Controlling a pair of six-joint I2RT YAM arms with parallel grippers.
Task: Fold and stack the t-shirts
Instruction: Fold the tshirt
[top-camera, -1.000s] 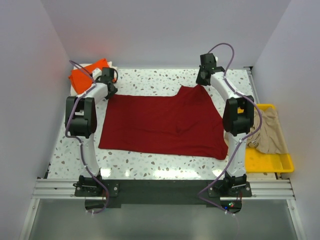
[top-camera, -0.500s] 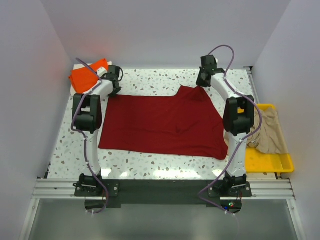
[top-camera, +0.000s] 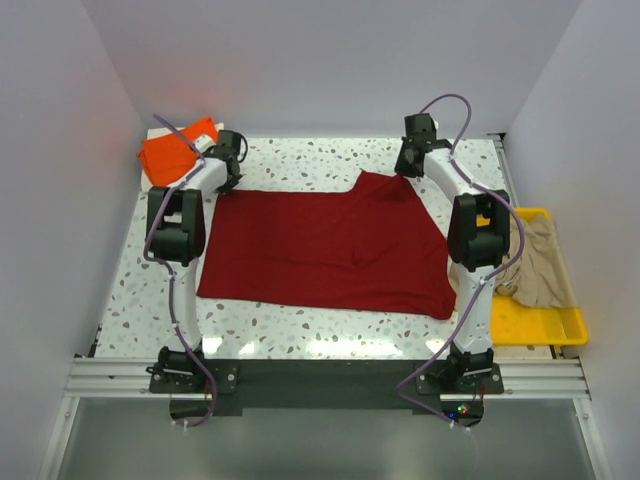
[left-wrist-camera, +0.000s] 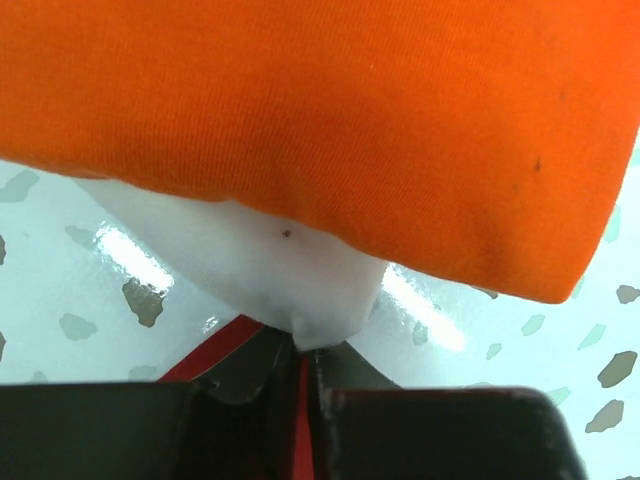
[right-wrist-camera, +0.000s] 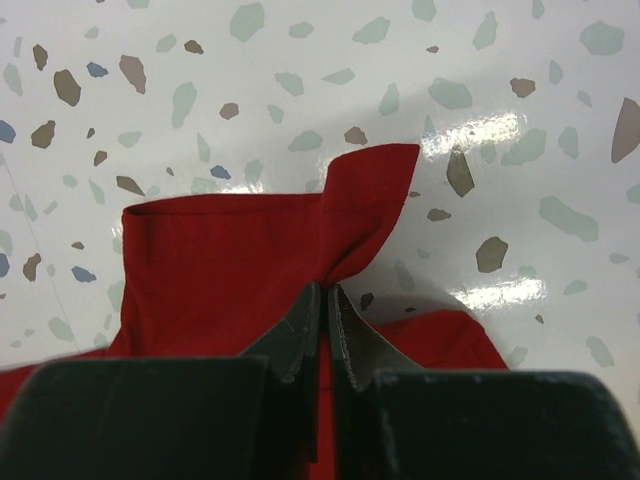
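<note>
The dark red t-shirt (top-camera: 330, 245) lies spread flat in the middle of the table. My left gripper (top-camera: 228, 168) is shut on its far left corner; in the left wrist view (left-wrist-camera: 300, 365) a strip of red cloth shows between the closed jaws. My right gripper (top-camera: 405, 165) is shut on its far right corner, with the red cloth (right-wrist-camera: 220, 270) bunched at the fingertips (right-wrist-camera: 325, 292). The folded bright orange t-shirt (top-camera: 175, 150) lies at the back left, right in front of the left gripper (left-wrist-camera: 350, 120), on top of the whitish t-shirt (left-wrist-camera: 270, 270). The beige-tan t-shirt (top-camera: 540, 262) lies crumpled in the tray.
A yellow plastic tray (top-camera: 540, 325) stands off the table's right edge beside the right arm. Walls enclose the table at the back and both sides. Bare speckled tabletop (top-camera: 300, 155) shows beyond the red shirt's far edge.
My left gripper has shifted only very slightly, with the red corner in it. The right gripper has barely moved.
</note>
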